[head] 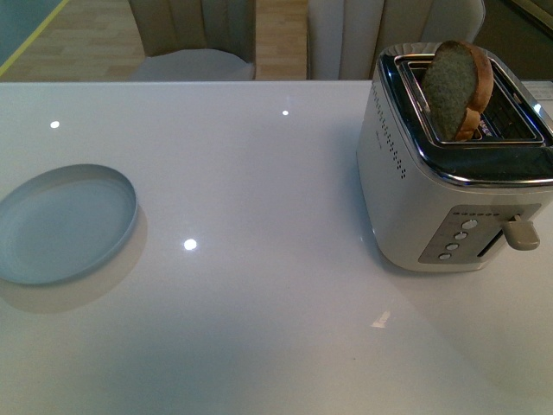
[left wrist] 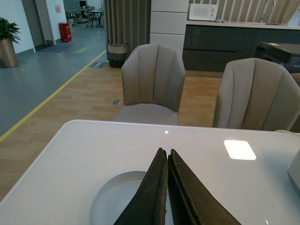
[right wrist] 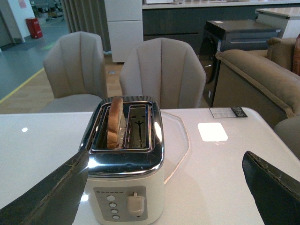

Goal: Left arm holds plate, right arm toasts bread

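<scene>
The bread slice point(head: 460, 89) stands upright in the left slot of a white and chrome toaster point(head: 432, 207) at the table's right; it also shows in the right wrist view point(right wrist: 114, 123). The pale blue-grey plate point(head: 62, 223) lies flat on the table at the far left. In the left wrist view my left gripper point(left wrist: 167, 152) is shut and empty, hovering short of the plate point(left wrist: 112, 199). In the right wrist view my right gripper point(right wrist: 166, 161) is open wide, its fingers still well short of the toaster point(right wrist: 125, 187) and its lever point(right wrist: 134, 203). Neither arm shows in the front view.
The glossy white table point(head: 259, 328) carries the plate, toaster and a small black-and-white card. Two beige chairs point(left wrist: 153, 79) stand behind its far edge. A clear cord or outline curves beside the toaster point(right wrist: 183, 140). A sofa point(right wrist: 258, 79) is at the right.
</scene>
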Controlling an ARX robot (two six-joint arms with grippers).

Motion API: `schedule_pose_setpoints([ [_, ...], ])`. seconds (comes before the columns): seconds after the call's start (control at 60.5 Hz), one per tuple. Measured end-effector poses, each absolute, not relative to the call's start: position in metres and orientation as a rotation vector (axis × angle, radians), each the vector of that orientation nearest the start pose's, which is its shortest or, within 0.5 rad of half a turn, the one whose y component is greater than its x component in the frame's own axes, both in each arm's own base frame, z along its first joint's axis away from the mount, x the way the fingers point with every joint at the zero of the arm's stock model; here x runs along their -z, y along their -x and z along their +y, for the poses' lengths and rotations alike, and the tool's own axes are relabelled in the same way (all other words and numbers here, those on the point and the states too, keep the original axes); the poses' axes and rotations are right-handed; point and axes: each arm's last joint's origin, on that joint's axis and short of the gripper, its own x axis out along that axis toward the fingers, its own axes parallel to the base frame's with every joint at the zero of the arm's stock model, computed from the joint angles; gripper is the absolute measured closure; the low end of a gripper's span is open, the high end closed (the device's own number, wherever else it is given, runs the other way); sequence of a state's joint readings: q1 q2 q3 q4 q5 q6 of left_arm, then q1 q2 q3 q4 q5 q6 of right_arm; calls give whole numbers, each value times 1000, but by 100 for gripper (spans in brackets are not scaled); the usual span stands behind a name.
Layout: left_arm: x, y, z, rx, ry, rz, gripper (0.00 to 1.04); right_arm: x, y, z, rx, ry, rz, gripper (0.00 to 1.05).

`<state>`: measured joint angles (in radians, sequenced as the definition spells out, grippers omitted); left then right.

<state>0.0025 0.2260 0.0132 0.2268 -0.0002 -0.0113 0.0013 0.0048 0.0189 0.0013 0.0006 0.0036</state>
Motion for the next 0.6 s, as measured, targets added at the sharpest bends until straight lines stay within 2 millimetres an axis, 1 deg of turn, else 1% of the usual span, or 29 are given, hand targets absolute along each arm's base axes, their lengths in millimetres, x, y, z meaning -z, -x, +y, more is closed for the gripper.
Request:
schedule_pose_setpoints([
  [0.198, -170, -108, 0, -3, 11, -14, 102, -170, -97, 0, -1, -4, -15, 9],
  [0.265, -166, -102, 0, -3, 11, 21, 102, -170, -97, 0, -1, -4, -15, 9],
  [0.331, -167, -98, 0, -2, 11, -2, 102, -170, -97, 0, -1, -4, -15, 9],
  [0.595, -168, -97, 0, -2, 11, -8, 102, -170, -97, 0, -1, -4, -15, 9],
])
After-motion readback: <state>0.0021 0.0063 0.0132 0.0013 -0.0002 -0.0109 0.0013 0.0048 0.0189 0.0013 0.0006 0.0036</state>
